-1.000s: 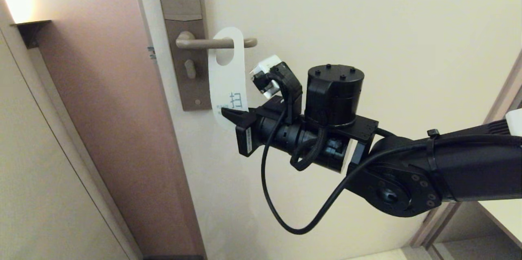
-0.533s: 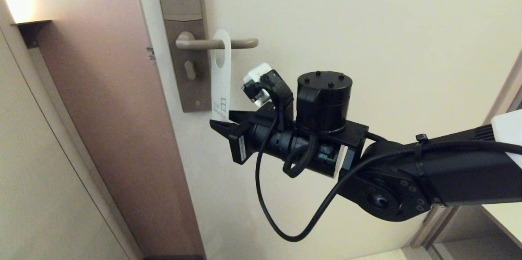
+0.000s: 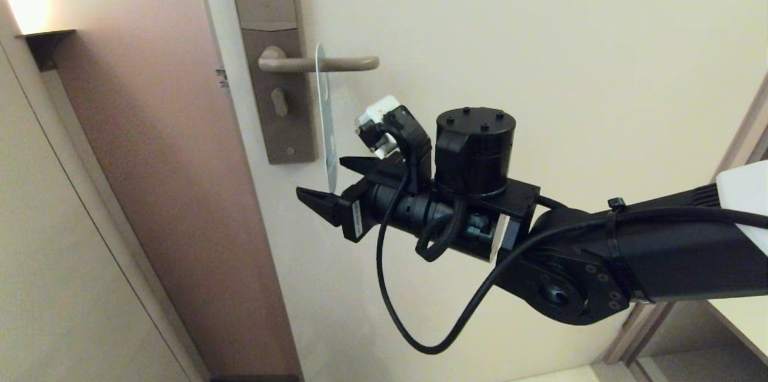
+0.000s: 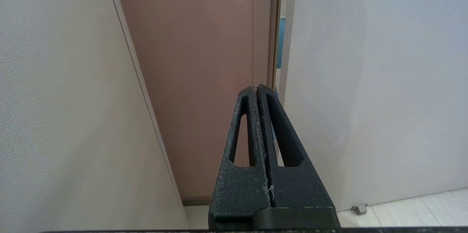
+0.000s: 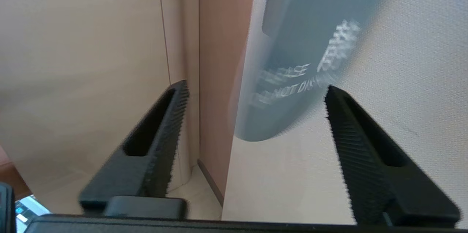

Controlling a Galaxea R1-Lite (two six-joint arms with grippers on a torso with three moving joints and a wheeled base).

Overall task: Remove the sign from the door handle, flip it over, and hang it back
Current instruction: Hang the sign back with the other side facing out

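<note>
- Blue-grey, edge-on in the head view: sign (image 3: 327,124) hanging on the door handle (image 3: 318,63), long axis straight down, lower end just above the right gripper (image 3: 327,181). Fingers spread apart, one either side of that lower end, gripping nothing.
- Left wrist view: left gripper (image 4: 256,88) pressed closed on nothing, low beside the door (image 4: 365,79), sign out of sight; right arm clearly the nearer one.
- Right wrist view: blue "DO NOT DISTURB" face (image 5: 296,64) just ahead between the wide-open fingers (image 5: 164,123), no contact visible. Likely next: close on the bottom end.
</note>
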